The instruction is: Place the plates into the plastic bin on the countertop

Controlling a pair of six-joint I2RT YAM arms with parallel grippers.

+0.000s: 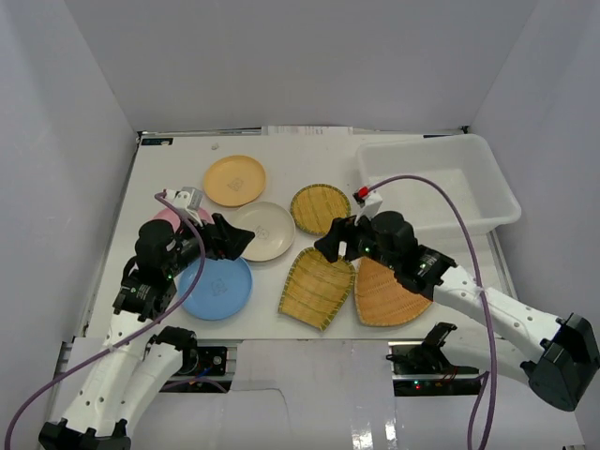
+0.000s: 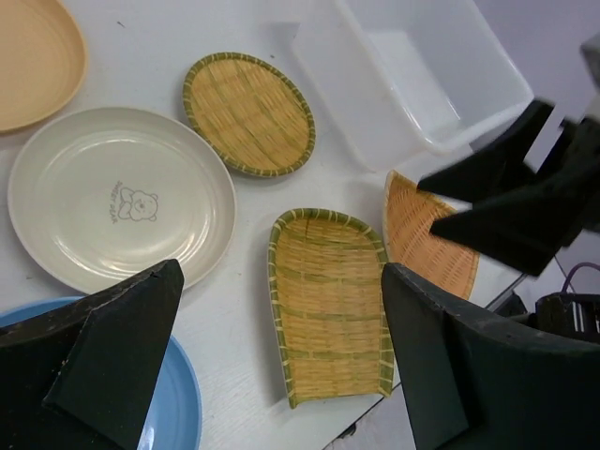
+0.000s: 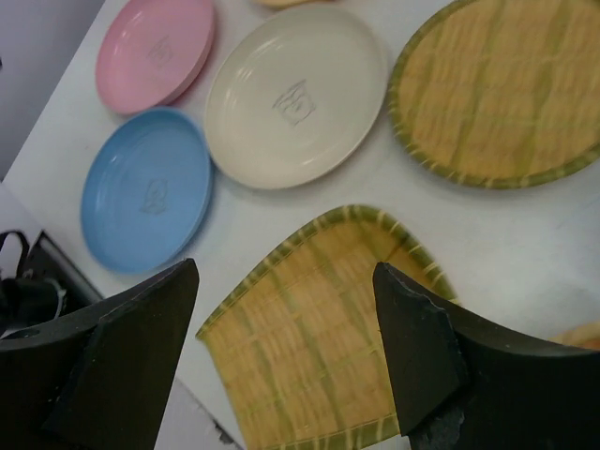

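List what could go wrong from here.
1. The right gripper, open, hangs over the scoop-shaped woven bamboo tray lying flat on the white countertop: the grip may slip off its rim.
2. That tray and the fan-shaped bamboo tray sit by the countertop's near edge: a nudge could push one off.
3. The left gripper, open, is nearby, at the cream round plate: the two might clash.
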